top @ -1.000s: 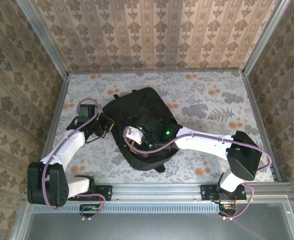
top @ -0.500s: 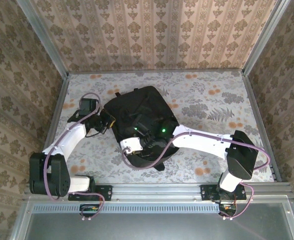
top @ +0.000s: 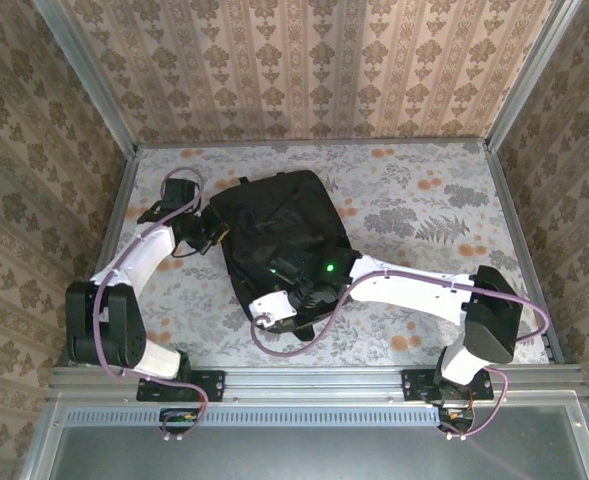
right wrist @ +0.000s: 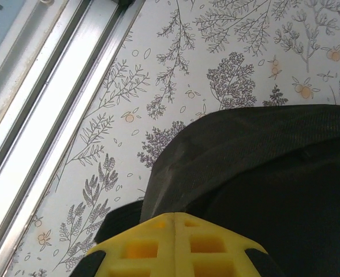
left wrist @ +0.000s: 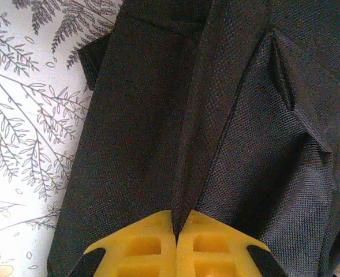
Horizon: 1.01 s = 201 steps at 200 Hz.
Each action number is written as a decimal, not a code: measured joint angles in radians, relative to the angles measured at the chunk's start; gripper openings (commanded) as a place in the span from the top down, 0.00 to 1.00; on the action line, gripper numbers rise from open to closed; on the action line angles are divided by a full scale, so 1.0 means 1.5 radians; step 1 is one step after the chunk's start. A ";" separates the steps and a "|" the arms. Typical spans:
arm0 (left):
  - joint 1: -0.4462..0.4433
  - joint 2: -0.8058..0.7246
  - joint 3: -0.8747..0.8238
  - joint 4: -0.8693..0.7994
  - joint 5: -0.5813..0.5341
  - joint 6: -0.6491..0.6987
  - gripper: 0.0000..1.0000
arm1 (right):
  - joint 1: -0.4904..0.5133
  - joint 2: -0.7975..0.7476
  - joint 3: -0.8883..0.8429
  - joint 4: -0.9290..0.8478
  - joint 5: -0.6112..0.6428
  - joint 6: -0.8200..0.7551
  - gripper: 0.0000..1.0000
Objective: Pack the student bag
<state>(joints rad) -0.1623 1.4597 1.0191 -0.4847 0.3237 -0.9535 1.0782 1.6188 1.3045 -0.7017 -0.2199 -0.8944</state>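
Black woven fabric: student bag (top: 279,225) judged soft, limp, best taken by seams; a fold is pinched by left gripper (left wrist: 175,213); right gripper (right wrist: 174,216) closed, hold unclear

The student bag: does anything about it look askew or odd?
The student bag lies askew, diagonal on the table, with a fold pinched up by the shut left gripper. No damage shows.

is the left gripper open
No, the left gripper has its yellow fingers pressed together, pinching a fold of the bag.
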 measured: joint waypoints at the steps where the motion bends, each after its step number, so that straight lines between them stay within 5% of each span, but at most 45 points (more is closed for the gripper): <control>1: 0.000 0.001 0.002 -0.002 -0.001 0.002 1.00 | 0.000 -0.001 0.000 0.000 0.000 0.000 1.00; 45: 0.008 0.090 0.105 -0.047 -0.014 0.048 1.00 | -0.001 -0.035 -0.022 0.038 -0.034 0.036 1.00; 76: 0.018 0.185 0.220 -0.073 -0.001 0.082 0.55 | -0.002 -0.019 -0.014 0.112 -0.047 0.077 1.00; 97: 0.023 0.176 0.231 -0.079 -0.003 0.095 0.41 | -0.007 0.024 0.009 0.154 -0.034 0.115 1.00; 150: 0.022 -0.038 0.114 -0.113 -0.028 0.112 0.42 | -0.083 0.042 0.028 0.249 -0.016 0.355 0.91; 201: -0.020 -0.216 -0.082 -0.121 -0.028 0.086 0.51 | -0.097 0.028 0.026 0.303 0.004 0.519 0.92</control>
<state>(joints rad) -0.1925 1.1355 0.8955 -0.6666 0.2821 -0.8242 0.9333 1.6604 1.3434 -0.2470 -0.2138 -0.1154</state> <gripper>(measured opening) 0.521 0.089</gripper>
